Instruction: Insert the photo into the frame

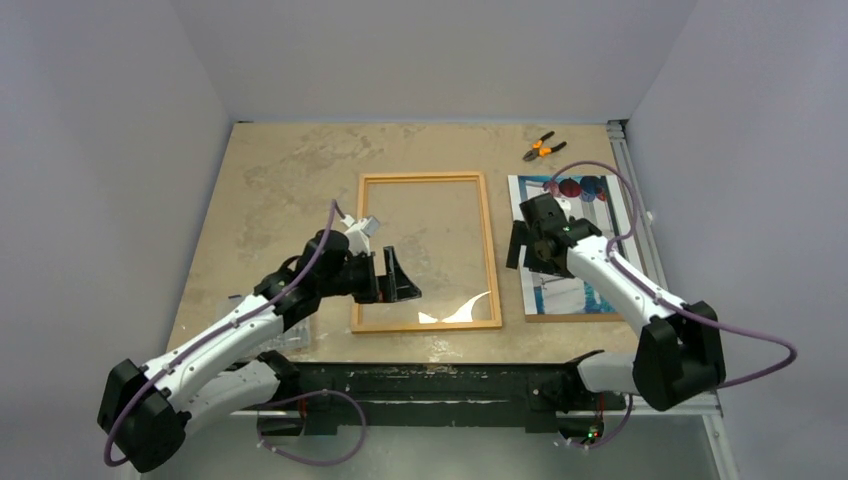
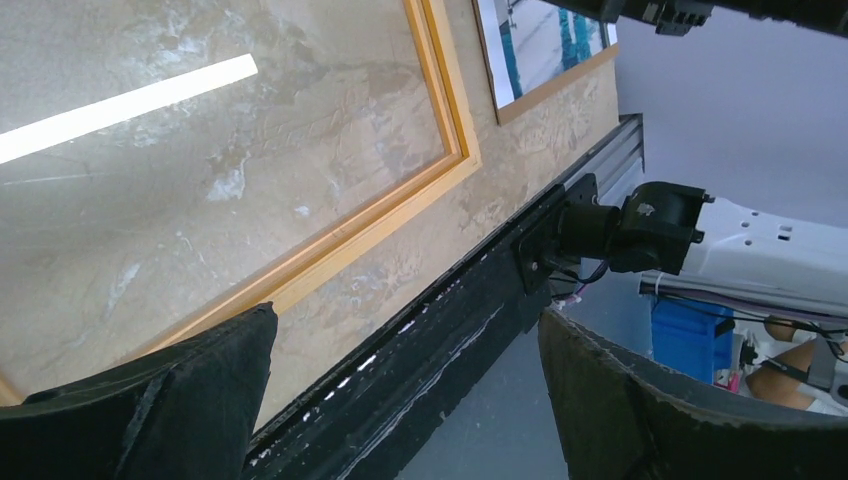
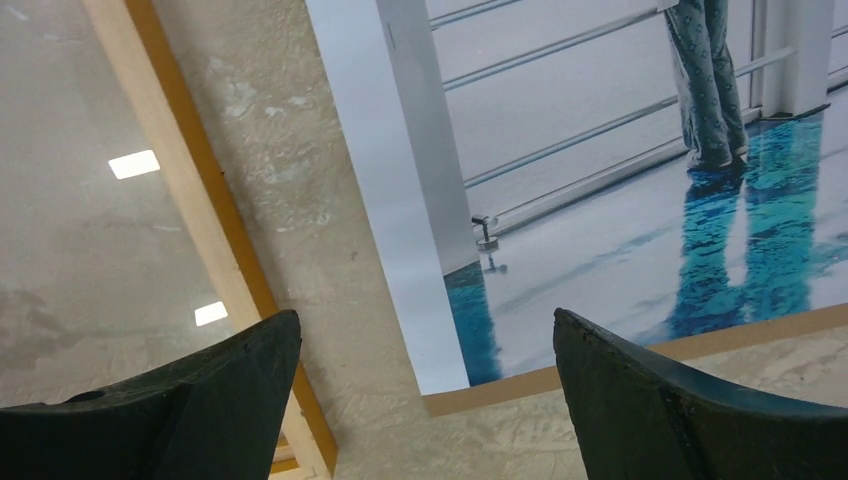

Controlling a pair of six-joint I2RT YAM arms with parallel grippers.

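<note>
- The left claw (image 2: pixel 405 330) is spread wide and grips nothing. It sits at the near left part of the frame (image 1: pixel 425 326), and it does not touch the rail.
- The right claw (image 3: pixel 425 330) is also released and empty. It is poised above the photo's left edge.
- The frame lies flat mid-tabletop, and a clear pane in it reflects the lights. The photo lies flat just to its right on a brown backing board (image 3: pixel 700 342). The 2 do not touch.
- Risk 1: the photo is thin and sits flush on the board. I judge a finger may fail to get under its edge, or may pinch the board along with it.
- Risk 2: the glossy print could slip or crease if it is pinched hard near 1 corner.
- Risk 3: the frame is only slightly bigger, so a skewed drop would probably leave a corner riding on the orange rail. A nudge from the left claw could also shift the frame.
- The right wrist view shows the board's edge jutting past the photo's near corner.
- Both wrist views show the frame's near right corner close up.
- Only the top view shows the whole layout, with pliers (image 1: pixel 543 149) at the far edge.
</note>
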